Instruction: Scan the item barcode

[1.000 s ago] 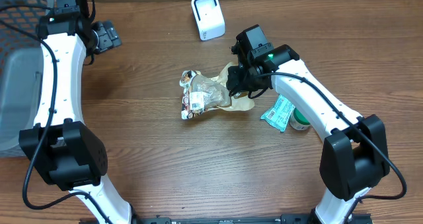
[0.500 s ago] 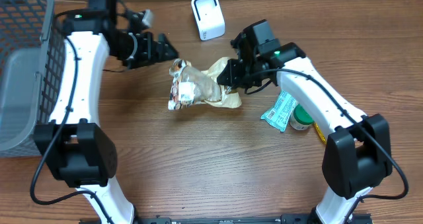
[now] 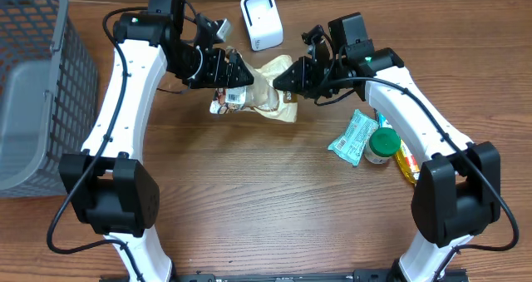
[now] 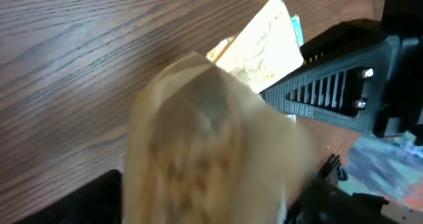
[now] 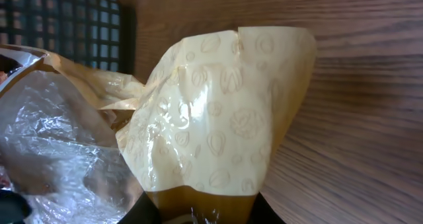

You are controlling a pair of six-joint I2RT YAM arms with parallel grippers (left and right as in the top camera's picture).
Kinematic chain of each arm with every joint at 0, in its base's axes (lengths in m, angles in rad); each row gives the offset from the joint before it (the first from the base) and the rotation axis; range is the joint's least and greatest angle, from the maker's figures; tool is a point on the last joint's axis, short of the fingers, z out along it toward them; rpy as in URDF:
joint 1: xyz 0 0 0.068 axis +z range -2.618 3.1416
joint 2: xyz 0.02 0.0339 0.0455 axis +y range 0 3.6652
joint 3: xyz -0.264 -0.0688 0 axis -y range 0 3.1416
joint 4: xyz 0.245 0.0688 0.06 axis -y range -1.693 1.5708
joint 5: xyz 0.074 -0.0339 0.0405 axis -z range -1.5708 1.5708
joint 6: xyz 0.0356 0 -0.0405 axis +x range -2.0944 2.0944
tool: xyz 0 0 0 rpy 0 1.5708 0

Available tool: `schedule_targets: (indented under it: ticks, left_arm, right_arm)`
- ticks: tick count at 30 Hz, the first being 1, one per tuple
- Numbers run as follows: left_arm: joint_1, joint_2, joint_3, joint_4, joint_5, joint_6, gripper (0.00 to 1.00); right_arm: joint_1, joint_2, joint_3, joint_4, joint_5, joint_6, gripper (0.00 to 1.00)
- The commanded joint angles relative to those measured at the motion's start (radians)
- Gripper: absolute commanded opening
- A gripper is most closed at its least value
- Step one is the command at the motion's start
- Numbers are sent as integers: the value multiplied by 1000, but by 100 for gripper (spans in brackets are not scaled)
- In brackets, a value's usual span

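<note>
The item is a tan and cream snack bag (image 3: 268,89) with a clear plastic end, held above the table just in front of the white scanner (image 3: 261,20). My right gripper (image 3: 288,77) is shut on the bag's cream end (image 5: 225,118), which stands up out of its jaws. My left gripper (image 3: 235,74) has come onto the opposite end. In the left wrist view the blurred bag (image 4: 211,145) fills the gap between its wide-set fingers (image 4: 99,201). Its white barcode label shows in the overhead view.
A grey wire basket (image 3: 33,82) stands at the left edge. A green packet (image 3: 349,138), a green-lidded jar (image 3: 382,145) and a yellow item (image 3: 406,161) lie at the right, under my right arm.
My right gripper lifted the bag and carried it back towards the scanner. My left arm swung in from the far left onto the bag's other end, its jaws narrowing.
</note>
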Motion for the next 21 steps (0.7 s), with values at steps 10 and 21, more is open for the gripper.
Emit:
schedule_targets:
  ticks: [10, 21]
  left_arm:
    - [-6, -16, -3, -2, 2, 28, 4]
    - [12, -16, -3, -12, 328, 194, 4]
  right_arm:
    - [-48, -37, 27, 74, -258, 21, 54]
    - [-108, -37, 26, 84, -436, -77, 86]
